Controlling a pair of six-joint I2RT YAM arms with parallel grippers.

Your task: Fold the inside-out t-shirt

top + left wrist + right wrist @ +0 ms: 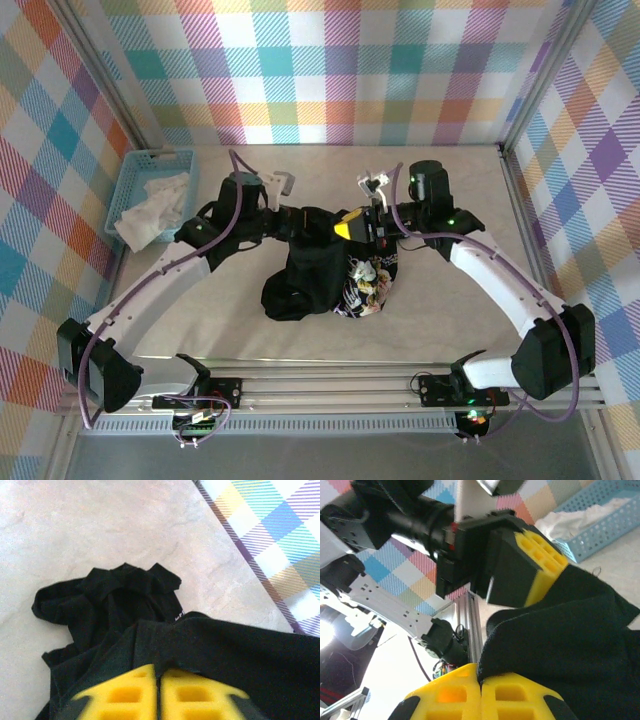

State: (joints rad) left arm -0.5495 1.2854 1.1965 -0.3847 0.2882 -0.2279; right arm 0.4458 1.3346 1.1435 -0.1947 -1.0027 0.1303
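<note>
The black t-shirt (310,275) is lifted at its top and hangs bunched down to the table, with a pale print (365,285) showing at its lower right. My left gripper (300,222) is shut on a fold of the black fabric (225,650); its yellow pads (125,690) meet with cloth pinched between them. My right gripper (347,228) faces it close by, also shut on the shirt's edge (570,650). In the right wrist view the left gripper (545,562) sits just above the cloth. A crumpled part of the shirt (115,595) rests on the table.
A light-blue basket (150,165) holding a white cloth (150,205) stands at the far left; it also appears in the right wrist view (600,525). Plaid walls enclose the beige table (200,330). An aluminium rail (330,385) runs along the near edge.
</note>
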